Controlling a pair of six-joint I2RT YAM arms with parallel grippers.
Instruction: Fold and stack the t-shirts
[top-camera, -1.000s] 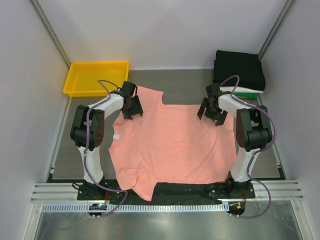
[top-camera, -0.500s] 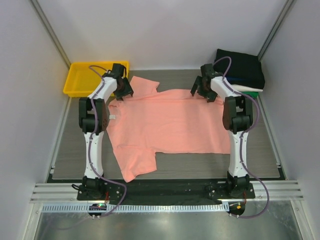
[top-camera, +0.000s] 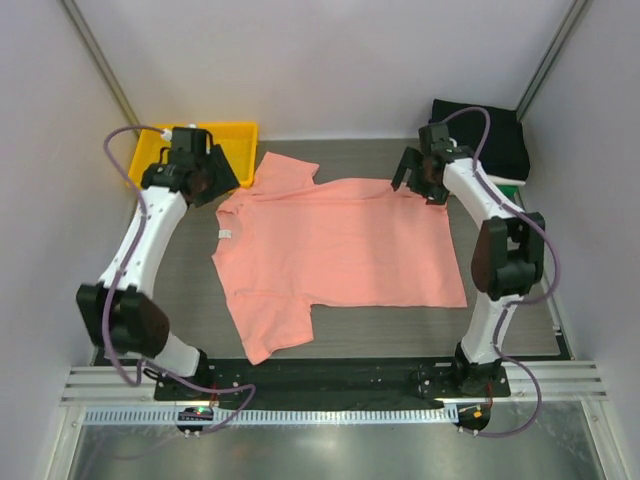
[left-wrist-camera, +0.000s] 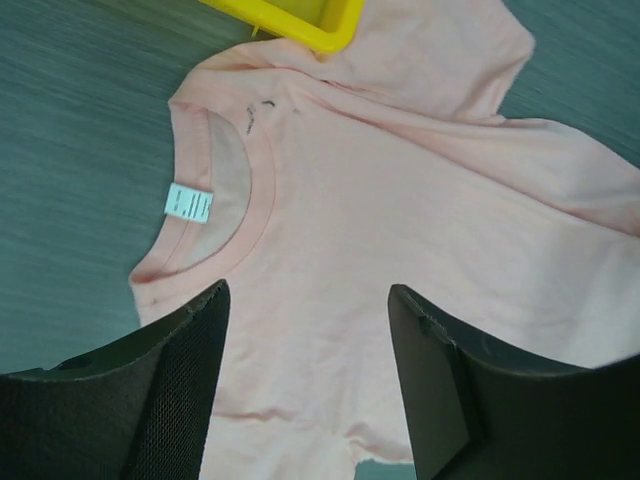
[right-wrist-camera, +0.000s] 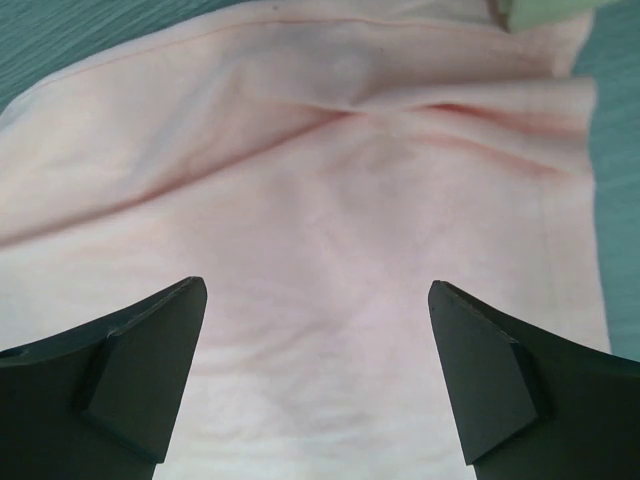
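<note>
The salmon-pink t-shirt (top-camera: 335, 245) lies spread flat on the grey mat, collar and white label at the left, hem at the right. It also shows in the left wrist view (left-wrist-camera: 400, 230) and the right wrist view (right-wrist-camera: 320, 230). My left gripper (top-camera: 207, 180) is open and empty, raised beside the collar and the far sleeve. My right gripper (top-camera: 418, 180) is open and empty above the shirt's far right corner. A stack of folded shirts (top-camera: 480, 140), black on top with white and green edges below, sits at the far right.
A yellow plastic tray (top-camera: 235, 135) stands at the far left, its corner touching the shirt's far sleeve; it also shows in the left wrist view (left-wrist-camera: 300, 22). White walls close in the table on the left, right and back. A black rail runs along the near edge.
Both grippers rose from the shirt's far edge. The left arm swung out left and up beside the tray. The right gripper drew back slightly. The shirt lies flat.
</note>
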